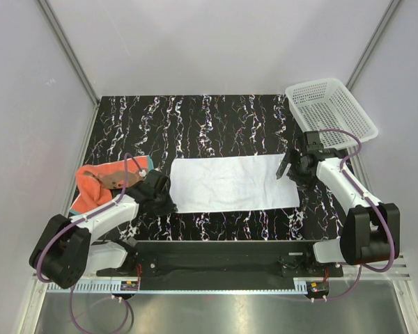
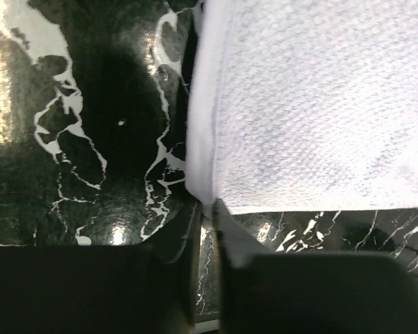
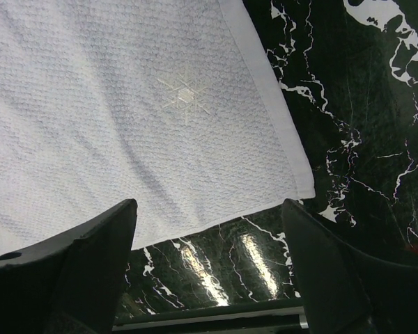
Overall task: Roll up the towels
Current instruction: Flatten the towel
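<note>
Black marbled table [image 1: 223,118] carries the white towel [image 1: 233,182], spread flat. At its near left corner the left gripper [image 2: 207,209] pinches the hem. Over its right end the right gripper [image 3: 209,209] hangs spread wide. Left of it lies the orange-red towel [image 1: 101,184], crumpled.

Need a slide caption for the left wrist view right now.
Left gripper, jaws nearly together, at the corner of the white towel on the black marble table.
</note>
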`<action>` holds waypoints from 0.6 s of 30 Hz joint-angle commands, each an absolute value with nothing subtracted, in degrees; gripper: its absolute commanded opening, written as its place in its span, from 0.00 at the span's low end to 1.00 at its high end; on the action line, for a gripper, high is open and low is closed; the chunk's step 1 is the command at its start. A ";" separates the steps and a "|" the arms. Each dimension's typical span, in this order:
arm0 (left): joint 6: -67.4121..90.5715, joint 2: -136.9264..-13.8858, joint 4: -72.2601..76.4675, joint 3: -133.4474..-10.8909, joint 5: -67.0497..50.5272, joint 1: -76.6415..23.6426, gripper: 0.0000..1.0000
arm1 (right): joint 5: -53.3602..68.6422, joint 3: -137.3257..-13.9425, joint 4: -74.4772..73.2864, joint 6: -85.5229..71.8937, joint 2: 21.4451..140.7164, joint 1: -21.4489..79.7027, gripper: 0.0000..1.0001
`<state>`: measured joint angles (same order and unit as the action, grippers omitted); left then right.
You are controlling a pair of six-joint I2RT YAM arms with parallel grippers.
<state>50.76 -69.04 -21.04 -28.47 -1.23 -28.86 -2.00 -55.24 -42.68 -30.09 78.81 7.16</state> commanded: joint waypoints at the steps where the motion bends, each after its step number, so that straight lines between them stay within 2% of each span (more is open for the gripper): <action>1: 50.10 -69.87 -21.80 -28.21 -0.18 -29.18 0.04 | -1.41 -55.20 -41.48 -30.76 76.73 7.56 0.91; 2: 50.10 -69.87 -22.41 -28.30 1.22 -29.18 0.00 | -1.41 -55.11 -41.31 -30.94 76.64 7.56 0.90; 5: 50.01 -68.12 -25.99 -30.14 2.37 -29.09 0.00 | -1.93 -54.67 -41.66 -32.25 76.64 7.56 0.90; 9: 50.10 -64.70 -33.22 -33.04 9.66 -27.25 0.00 | -0.63 -52.13 -41.40 -36.73 76.64 7.56 0.89; 13: 47.64 -63.02 -33.22 -32.96 7.12 -23.03 0.00 | -0.26 -46.15 -40.61 -42.18 74.36 7.56 0.83; 18: 46.32 -63.37 -31.91 -31.29 5.54 -22.59 0.00 | -0.09 -39.13 -40.16 -47.63 69.44 7.56 0.74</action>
<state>48.14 -63.86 -32.14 -31.14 5.34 -22.81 -0.71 -41.54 -40.86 -42.22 72.90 7.18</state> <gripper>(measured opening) 0.030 0.748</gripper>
